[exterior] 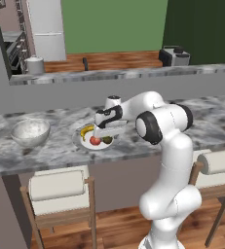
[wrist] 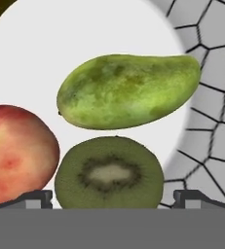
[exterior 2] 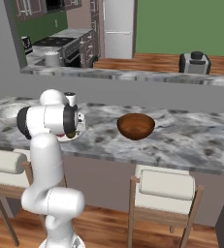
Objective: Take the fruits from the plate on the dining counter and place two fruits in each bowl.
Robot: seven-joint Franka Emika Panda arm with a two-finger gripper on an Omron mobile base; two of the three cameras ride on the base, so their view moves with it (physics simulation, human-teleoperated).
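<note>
Fingers of the released hand flank the halved kiwi; peach and mango crowd close on the plate.

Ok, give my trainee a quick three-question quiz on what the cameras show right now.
1. True or false: the gripper stands open over the plate.
2. Which fruit lies between the fingertips in the hand view? A) banana B) cut kiwi C) green mango
3. How many fruits are in the brown bowl?

Key: 1 true. 2 B. 3 none; the speckled bowl looks empty too.
</note>
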